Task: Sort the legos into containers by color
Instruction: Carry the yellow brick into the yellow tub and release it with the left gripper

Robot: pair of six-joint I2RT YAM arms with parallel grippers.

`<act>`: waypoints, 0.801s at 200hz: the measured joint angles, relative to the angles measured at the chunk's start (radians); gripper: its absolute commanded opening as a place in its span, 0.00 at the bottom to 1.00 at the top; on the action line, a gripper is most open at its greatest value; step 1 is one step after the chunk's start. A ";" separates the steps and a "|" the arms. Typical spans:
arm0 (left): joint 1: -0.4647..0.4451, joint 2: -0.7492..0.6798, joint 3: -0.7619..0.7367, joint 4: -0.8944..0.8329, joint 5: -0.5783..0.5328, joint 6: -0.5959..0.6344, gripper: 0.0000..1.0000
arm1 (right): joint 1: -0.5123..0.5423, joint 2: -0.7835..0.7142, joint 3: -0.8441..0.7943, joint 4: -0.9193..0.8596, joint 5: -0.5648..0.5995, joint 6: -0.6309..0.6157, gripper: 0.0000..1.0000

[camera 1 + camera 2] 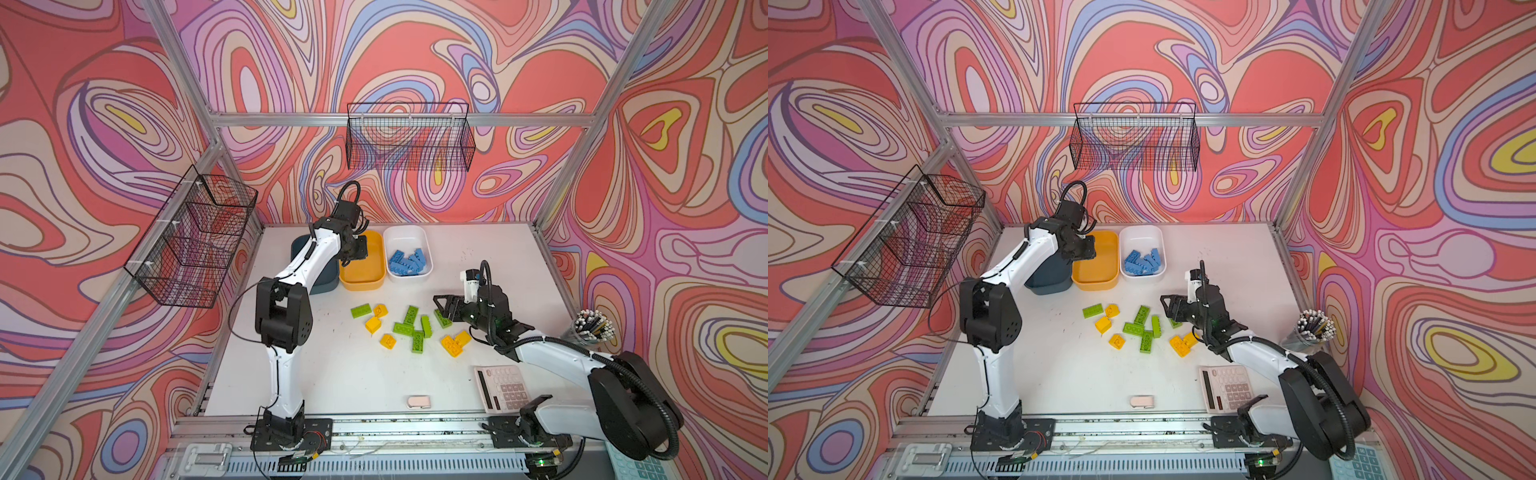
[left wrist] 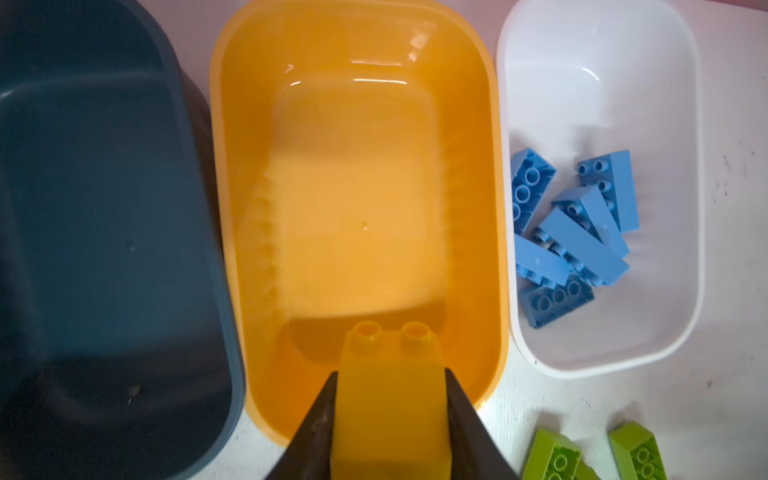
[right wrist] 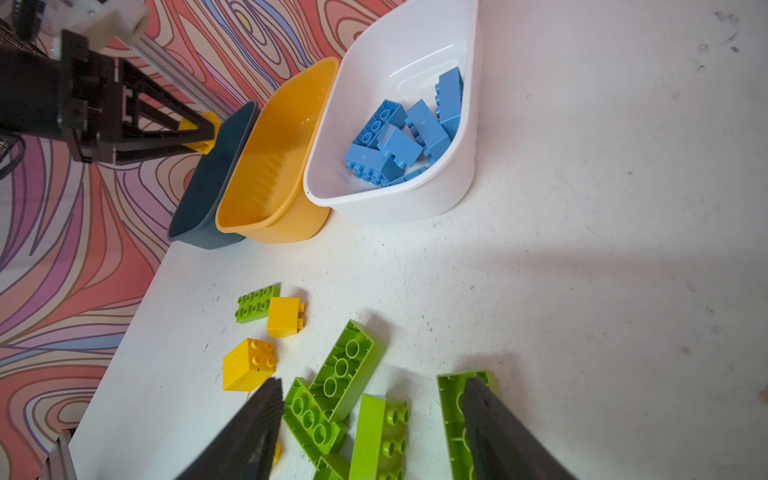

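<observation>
Sorting looks approx. a third done, judging by what lies where. The blue bricks (image 2: 582, 232) are all in the white tub (image 2: 602, 83), far right of the tub row, & no blue shows loose on the table (image 1: 332, 374). The yellow tub (image 2: 469, 166), middle of the row, is bare inside. The teal tub (image 2: 104, 208), far left, shows nothing in it either, as far as its visible part goes.

The left claw (image 2: 390, 372) is clenched on a yellow brick (image 2: 390, 407), studs pointing fwd. It holds the brick above the near end of the yellow tub, over the inside, not yet let go. So the first yellow is about to land, I'd say.

The right claw (image 3: 372, 386) hangs w/ jaws spread & nothing btwn them, just over the green bricks (image 1: 410, 314) at the right side of the pile.

Left to do: roughly six green bricks & five or so loose yellow bricks (image 1: 372, 325) lie scattered mid-table, on the near side of the tubs, some touching or overlapping. Greens prob. go to the teal tub, the only one w/o a colour so far.
</observation>
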 measured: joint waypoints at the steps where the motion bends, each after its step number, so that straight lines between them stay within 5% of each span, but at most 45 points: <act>1: 0.001 0.003 0.004 0.000 0.001 0.000 0.38 | 0.000 0.000 0.000 0.000 0.000 0.000 0.73; 50: 0.019 0.129 0.159 -0.031 0.006 0.000 0.58 | 0.000 0.018 0.000 0.002 0.001 -0.001 0.73; 110: 0.022 0.129 0.166 -0.052 0.006 0.000 0.74 | 0.003 0.019 0.007 -0.020 0.008 -0.011 0.73; 160: 0.023 -0.119 0.006 -0.043 0.023 0.000 0.84 | 0.055 0.066 0.143 -0.150 -0.004 -0.049 0.73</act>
